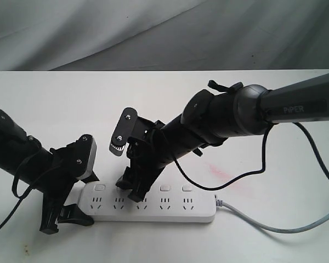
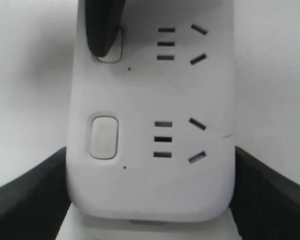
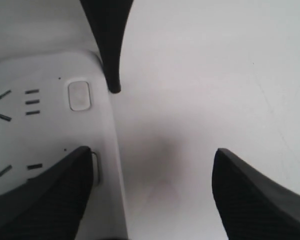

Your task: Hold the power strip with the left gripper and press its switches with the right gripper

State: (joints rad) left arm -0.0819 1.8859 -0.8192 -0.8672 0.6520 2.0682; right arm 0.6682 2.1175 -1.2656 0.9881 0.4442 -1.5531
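The white power strip [image 1: 153, 207] lies flat on the table. Its left end [image 2: 150, 185] sits between the black fingers [image 2: 30, 200] of my left gripper [image 1: 77, 194], which touch both long edges, so it is shut on the strip. My right gripper [image 1: 129, 164] stands partly open over the strip. One of its fingers [image 3: 45, 195] rests on the second of the switches [image 3: 94, 167], and its tip [image 2: 104, 30] covers that button. The other finger [image 3: 262, 195] hangs over bare table. The first switch [image 2: 104, 137] is uncovered.
The grey cord [image 1: 263, 223] runs from the strip's right end off to the right. A black cable [image 1: 230, 178] loops down from the right arm above the strip's right half. A faint pink stain [image 1: 222, 174] marks the white table [image 1: 272, 151].
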